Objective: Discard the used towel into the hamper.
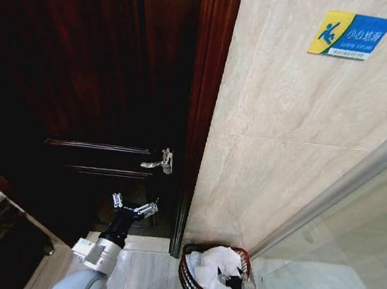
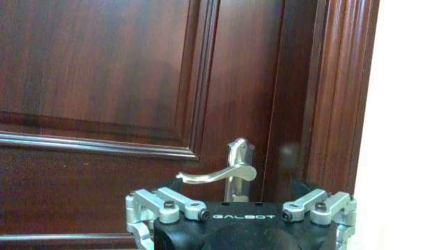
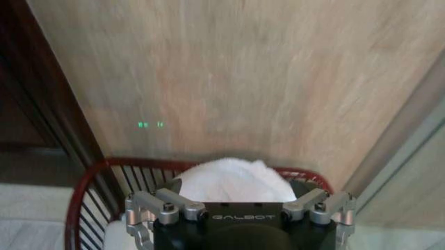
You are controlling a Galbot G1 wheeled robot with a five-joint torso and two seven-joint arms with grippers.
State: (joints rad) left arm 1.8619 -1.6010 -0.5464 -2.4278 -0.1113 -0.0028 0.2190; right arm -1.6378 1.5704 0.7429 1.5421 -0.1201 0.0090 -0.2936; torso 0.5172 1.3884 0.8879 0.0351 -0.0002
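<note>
The hamper (image 1: 213, 275), a small round basket of dark reddish-brown wire, stands on the pale tiled floor (image 1: 141, 269) in the corner where the beige stone wall (image 1: 278, 148) meets the glass shower panel (image 1: 352, 237), just beside the dark wooden door frame (image 1: 200, 103). The white towel (image 1: 214, 267) lies bunched inside it, its top mounding above the rim.

The right hand (image 1: 236, 284) is above the hamper, over its right side, right against the towel. In the right wrist view the towel (image 3: 233, 181) bulges up between the two finger mounts of the right hand (image 3: 240, 205), and the red rim of the hamper (image 3: 90, 179) curves around behind it; the fingertips stand spread and do not pinch the towel.

The left hand (image 1: 134, 206) hangs above the floor in front of the dark wooden door (image 1: 82, 66), below and a little to the left of the silver lever handle (image 1: 159, 161), well apart from the hamper. Its fingers are spread and hold nothing. From the left wrist view the left hand (image 2: 240, 208) faces the door panel (image 2: 97, 78), with the lever handle (image 2: 219, 174) showing between its two finger mounts.

A blue and yellow caution sign (image 1: 349, 35) is fixed high on the stone wall.
</note>
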